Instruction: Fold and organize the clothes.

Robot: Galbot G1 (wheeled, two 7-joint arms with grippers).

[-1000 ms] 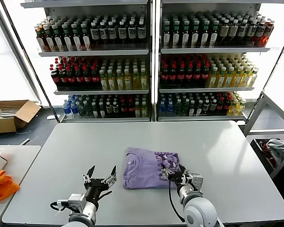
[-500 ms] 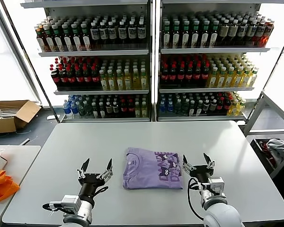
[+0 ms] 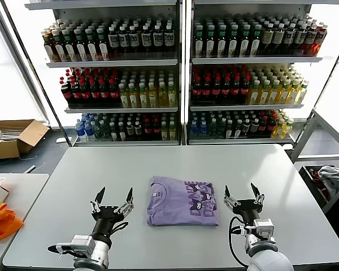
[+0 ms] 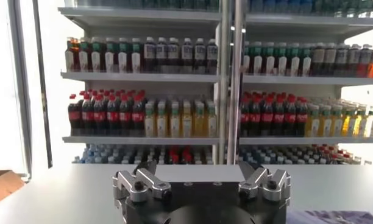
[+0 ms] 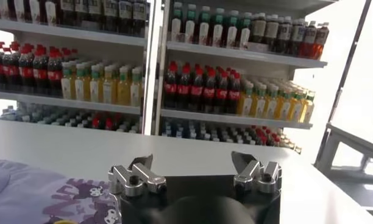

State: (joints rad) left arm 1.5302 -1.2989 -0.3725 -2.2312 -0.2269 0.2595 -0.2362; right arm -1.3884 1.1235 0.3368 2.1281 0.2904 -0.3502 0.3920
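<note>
The lavender T-shirt (image 3: 181,201) lies folded into a compact rectangle on the grey table (image 3: 175,164), its dark purple print on the right half. A corner of it with the print shows in the right wrist view (image 5: 46,198). My left gripper (image 3: 112,196) stands open to the shirt's left, fingers pointing away from me, nothing between them. My right gripper (image 3: 242,193) stands open just right of the shirt, apart from it and empty. Both wrist views show the jaws spread wide, the left gripper (image 4: 200,173) and the right gripper (image 5: 192,163) facing the shelves.
Shelves of bottled drinks (image 3: 181,73) stand behind the table. An orange bag (image 3: 0,220) lies on a side table at the left. A cardboard box (image 3: 11,135) sits on the floor at the far left. A cloth bundle (image 3: 330,178) lies at the right.
My right gripper has drawn off the shirt's right edge and moved right, now clear of it. The left gripper has shifted slightly left. The shirt stays folded in place.
</note>
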